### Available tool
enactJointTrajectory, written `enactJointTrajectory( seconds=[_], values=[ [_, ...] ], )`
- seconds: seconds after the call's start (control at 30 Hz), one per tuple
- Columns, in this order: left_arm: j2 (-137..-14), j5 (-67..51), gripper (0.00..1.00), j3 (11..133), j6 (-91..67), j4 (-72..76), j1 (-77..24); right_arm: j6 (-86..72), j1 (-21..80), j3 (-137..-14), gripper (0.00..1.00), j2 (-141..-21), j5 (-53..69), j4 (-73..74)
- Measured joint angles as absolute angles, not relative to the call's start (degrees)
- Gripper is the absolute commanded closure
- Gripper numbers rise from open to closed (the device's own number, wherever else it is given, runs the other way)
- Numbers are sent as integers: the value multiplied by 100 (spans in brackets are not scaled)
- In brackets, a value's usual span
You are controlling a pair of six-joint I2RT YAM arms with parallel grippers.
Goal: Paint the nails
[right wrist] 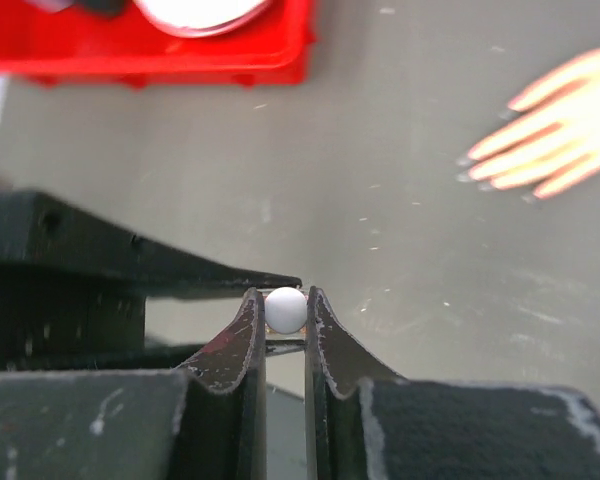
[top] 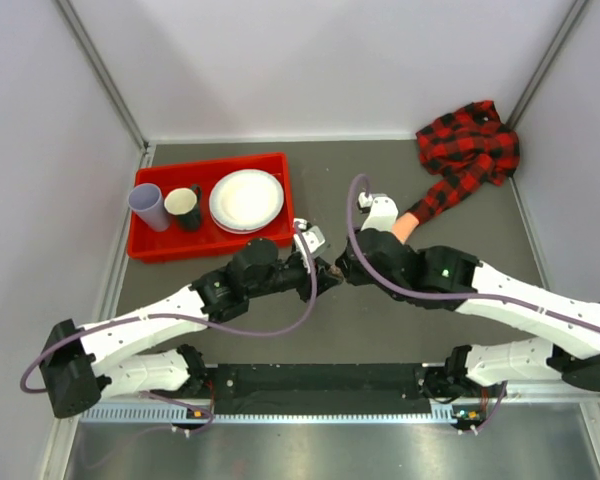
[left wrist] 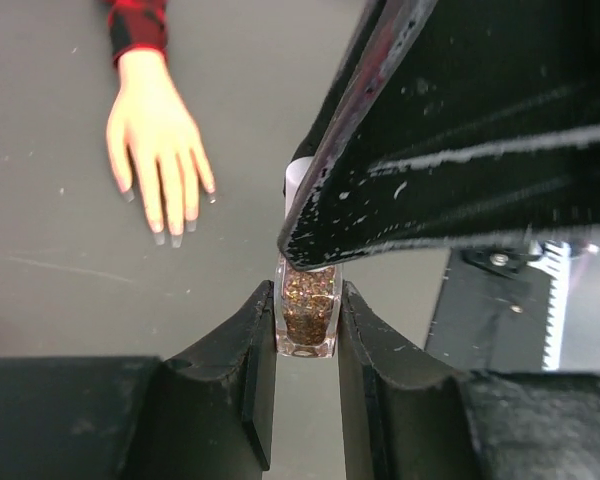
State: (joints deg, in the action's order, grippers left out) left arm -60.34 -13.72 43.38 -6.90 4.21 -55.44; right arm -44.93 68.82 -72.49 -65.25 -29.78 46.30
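while left gripper [left wrist: 307,288] clamps bottle [left wrist: 307,312], right gripper [right wrist: 283,296] pinches cap [right wrist: 286,309].

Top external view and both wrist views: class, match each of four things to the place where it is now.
Things
1. small clear bottle of brown glitter polish
2. round white cap
3. round white plate
4. peach-coloured mannequin hand

Places
a. inside the red plastic tray
b. flat on the grey table, nails up, held by nothing
c. between the fingers of the left gripper
d. between the fingers of the right gripper

Pairs: 1-c, 2-d, 3-a, 4-b
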Motion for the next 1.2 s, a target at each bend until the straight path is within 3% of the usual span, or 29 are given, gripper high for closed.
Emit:
enactJointTrajectory(
  seconds=[0.13,0.23,0.27,0.37,0.57,0.87,1.2],
  values=[
    [-6292,-1238,100,4338,-690,534,-5542,-4987,6899,-7293,100,-6794,-3454,4829],
    [-6267,-1330,100,4309,-692,587,-5537,-5041,6930,-7330,77,-6792,-3487,4890],
    [-6226,-1378,100,4278,-692,607,-5529,-4952,6943,-7334,61,-6768,-3433,4871],
    [-5940,-1538,100,4095,-725,685,-5496,-4477,7013,-7430,35,-6716,-3024,4851],
    [-5387,-2381,100,4018,-790,552,-5413,-3208,7046,-7522,35,-6230,-2080,4908],
    [-5435,-4456,100,4082,-1234,558,-5406,-1953,6587,-7531,52,-5555,565,4890],
    [-5544,-5172,100,4189,-1603,779,-5404,-1509,6582,-7546,62,-5566,1643,4884]
  ],
)
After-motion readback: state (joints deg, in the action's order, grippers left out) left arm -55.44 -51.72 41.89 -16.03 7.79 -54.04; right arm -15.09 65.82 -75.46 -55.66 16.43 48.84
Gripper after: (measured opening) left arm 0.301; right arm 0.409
